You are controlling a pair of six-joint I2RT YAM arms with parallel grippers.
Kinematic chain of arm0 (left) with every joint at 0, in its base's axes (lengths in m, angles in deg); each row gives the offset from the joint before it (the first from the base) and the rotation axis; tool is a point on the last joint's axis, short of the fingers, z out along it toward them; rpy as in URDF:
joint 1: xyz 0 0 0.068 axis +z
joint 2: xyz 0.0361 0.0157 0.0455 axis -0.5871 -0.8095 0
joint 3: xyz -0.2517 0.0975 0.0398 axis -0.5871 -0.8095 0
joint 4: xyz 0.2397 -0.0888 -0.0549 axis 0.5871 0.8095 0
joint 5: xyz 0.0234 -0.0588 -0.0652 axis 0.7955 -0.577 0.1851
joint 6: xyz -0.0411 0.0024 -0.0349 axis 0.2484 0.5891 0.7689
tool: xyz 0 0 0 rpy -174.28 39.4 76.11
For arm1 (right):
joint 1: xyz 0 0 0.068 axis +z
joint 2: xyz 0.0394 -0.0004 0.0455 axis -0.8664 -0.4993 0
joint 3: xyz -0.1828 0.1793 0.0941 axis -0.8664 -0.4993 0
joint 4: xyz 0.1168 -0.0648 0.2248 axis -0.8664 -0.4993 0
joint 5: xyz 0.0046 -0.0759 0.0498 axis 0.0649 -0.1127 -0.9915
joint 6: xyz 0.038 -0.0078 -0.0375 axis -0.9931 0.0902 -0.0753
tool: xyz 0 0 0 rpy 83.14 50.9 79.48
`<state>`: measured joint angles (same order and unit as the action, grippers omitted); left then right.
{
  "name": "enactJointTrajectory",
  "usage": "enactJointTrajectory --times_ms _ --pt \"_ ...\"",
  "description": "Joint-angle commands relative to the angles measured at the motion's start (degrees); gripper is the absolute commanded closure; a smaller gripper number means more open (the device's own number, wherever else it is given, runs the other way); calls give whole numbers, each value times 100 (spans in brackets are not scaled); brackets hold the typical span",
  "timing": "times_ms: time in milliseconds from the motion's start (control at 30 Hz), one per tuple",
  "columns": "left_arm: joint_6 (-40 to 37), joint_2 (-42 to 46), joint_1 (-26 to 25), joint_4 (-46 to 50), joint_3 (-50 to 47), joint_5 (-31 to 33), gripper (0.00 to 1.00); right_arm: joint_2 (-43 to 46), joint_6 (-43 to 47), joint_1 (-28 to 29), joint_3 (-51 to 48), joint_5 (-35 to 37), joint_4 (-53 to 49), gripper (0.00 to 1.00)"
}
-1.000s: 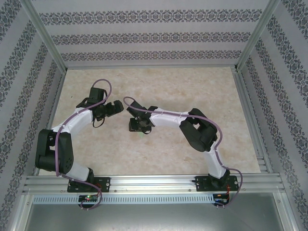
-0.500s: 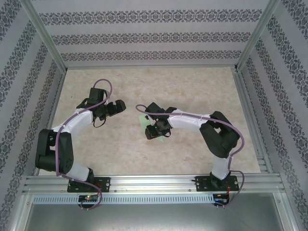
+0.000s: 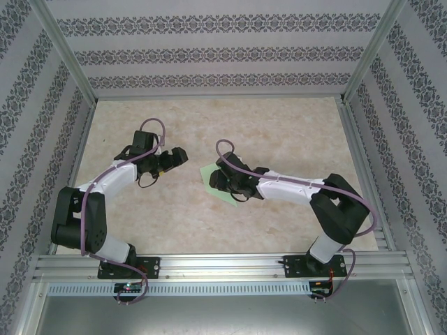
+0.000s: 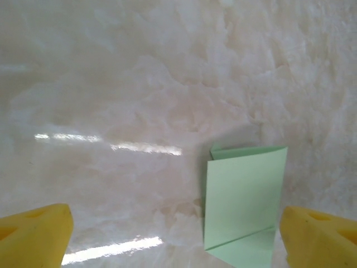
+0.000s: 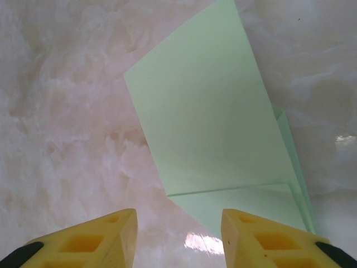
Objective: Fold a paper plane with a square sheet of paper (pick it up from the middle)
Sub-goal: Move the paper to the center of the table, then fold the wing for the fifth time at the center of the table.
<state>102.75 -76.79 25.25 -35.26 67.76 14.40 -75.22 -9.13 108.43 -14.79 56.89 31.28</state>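
Folded green sheet (image 5: 212, 128) flat on desk (image 5: 67, 111), left end effector (image 4: 174, 215) spread wide, empty, right end effector (image 5: 178, 218) parted, empty, at its near edge; slick desk may let the sheet slide, skewing the next crease.

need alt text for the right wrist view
A pale green sheet of paper, folded, lies on the marbled table, a narrower flap along its near edge. The right gripper is at the bottom, yellow jaws apart, holding nothing.

1 square sheet of paper (image 5: 212, 123) — 2 arms (image 3: 112, 180) (image 3: 290, 188), 4 yellow fingers (image 5: 106, 237) — 1 marbled table (image 3: 279, 125)
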Motion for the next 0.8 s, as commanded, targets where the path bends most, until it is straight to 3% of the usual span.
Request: enactJointTrajectory --times_ms 0,467,767 --pt "288 208 -80 -388 -151 -377 7 -206 -475 22 -276 64 996 57" --pt "478 -164 -436 -420 -76 -767 6 -524 -728 -167 -920 -32 1673 60" --pt "697 -480 -860 -555 -183 -1033 6 -572 -1253 -456 -1689 -671 2906 60"
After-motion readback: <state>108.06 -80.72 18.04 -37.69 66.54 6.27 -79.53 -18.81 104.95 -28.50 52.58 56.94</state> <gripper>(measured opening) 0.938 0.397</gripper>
